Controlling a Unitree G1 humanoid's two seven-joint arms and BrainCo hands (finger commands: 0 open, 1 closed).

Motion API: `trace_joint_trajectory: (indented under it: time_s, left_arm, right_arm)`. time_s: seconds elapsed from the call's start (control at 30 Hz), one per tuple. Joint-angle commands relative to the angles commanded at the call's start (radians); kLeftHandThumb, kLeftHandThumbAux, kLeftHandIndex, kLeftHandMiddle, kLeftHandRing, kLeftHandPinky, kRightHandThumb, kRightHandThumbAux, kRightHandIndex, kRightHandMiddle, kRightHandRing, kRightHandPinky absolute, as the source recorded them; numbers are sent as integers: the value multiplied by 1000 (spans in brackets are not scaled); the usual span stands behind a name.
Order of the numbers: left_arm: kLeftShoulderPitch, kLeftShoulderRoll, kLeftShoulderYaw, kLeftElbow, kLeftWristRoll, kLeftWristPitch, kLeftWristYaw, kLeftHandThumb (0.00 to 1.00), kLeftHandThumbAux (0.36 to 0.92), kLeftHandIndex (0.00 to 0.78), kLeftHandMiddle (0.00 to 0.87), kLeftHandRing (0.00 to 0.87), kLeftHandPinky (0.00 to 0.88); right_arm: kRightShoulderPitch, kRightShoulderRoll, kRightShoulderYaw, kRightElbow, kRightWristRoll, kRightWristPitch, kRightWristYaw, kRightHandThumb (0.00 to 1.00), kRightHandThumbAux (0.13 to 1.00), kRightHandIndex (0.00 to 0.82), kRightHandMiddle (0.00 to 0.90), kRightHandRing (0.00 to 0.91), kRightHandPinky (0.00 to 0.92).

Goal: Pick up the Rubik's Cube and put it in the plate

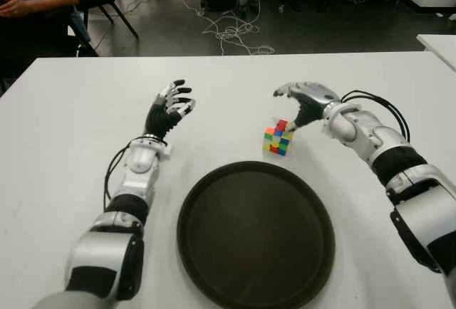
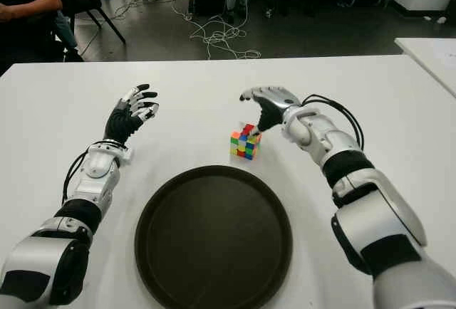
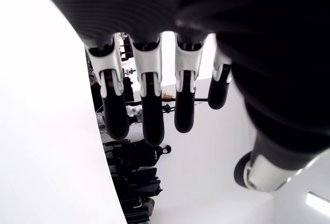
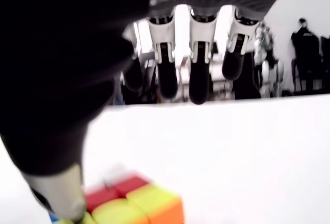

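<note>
The Rubik's Cube (image 1: pixel 276 138) stands on the white table (image 1: pixel 64 124) just behind the rim of the dark round plate (image 1: pixel 214 252). My right hand (image 1: pixel 299 104) hovers over the cube's far right side, fingers spread, thumb tip touching the cube's upper right edge. In the right wrist view the cube's red and yellow top (image 4: pixel 129 203) sits below the extended fingers (image 4: pixel 198 74), with nothing closed around it. My left hand (image 1: pixel 169 108) is raised to the left of the cube, fingers spread and holding nothing.
A second white table corner (image 1: pixel 438 42) shows at the far right. A seated person (image 1: pixel 35 10) is at the back left beside a chair. Cables (image 1: pixel 228 31) lie on the floor beyond the table.
</note>
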Motion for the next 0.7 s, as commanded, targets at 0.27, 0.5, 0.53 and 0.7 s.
trace_joint_trajectory:
  time_s: [0.27,0.5,0.53,0.7]
  left_arm:
    - [2,-1,5,-5,-5,4,-8,167,689,173,257,285,333]
    - [3,-2,6,-7,-10,7,-15,178,691,168,253,284,336]
    - [4,-2,6,-7,-11,8,-16,178,692,167,253,284,337]
    - [5,-4,6,-10,-11,8,-13,174,696,167,252,285,341]
  right_arm:
    - [-9,-1,31,-8,-10,41,36,0,781,169,183,195,166]
    - [-6,-4,40,-14,1,40,40,0,849,279,350,403,396]
    - [-6,-4,40,-16,3,40,43,0,854,289,370,423,413]
    - [-4,-5,38,-24,12,44,67,0,878,364,522,557,508]
